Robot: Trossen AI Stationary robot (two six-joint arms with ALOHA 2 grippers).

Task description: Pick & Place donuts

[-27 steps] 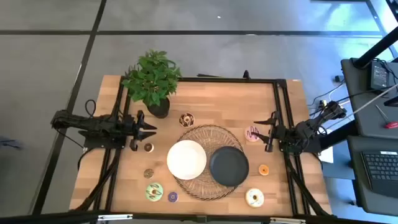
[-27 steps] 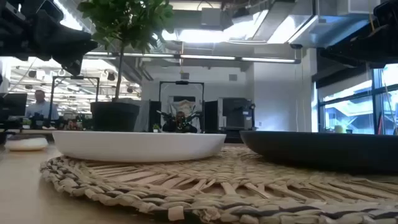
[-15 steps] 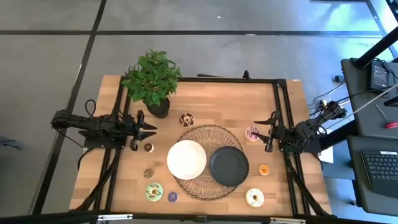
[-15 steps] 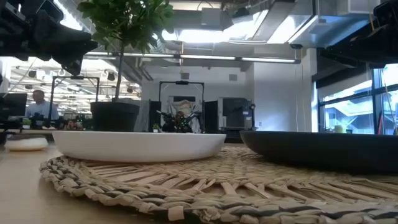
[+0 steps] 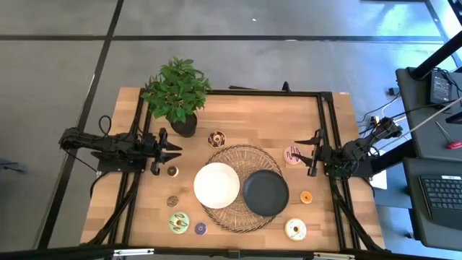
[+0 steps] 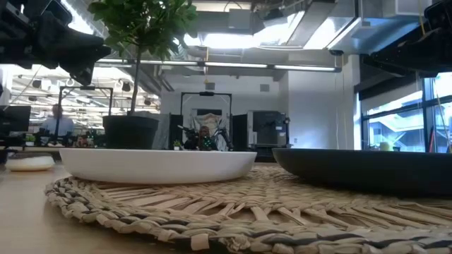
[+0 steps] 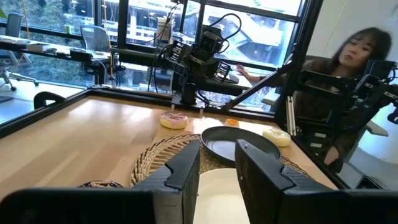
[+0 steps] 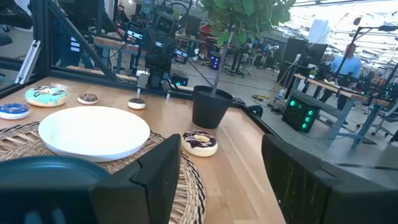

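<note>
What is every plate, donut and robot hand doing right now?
White plate: empty, on the woven mat.
Black plate: empty, on the mat.
Pink donut: on the table, beside the right gripper.
Green donut: on the table.
Left gripper: open, empty.
Right gripper: open, empty.

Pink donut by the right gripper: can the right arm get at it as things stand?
Probably yes. The pink donut lies on bare table just ahead of the right gripper, whose fingers are open. Nothing stands between them; the black plate sits off to one side.
</note>
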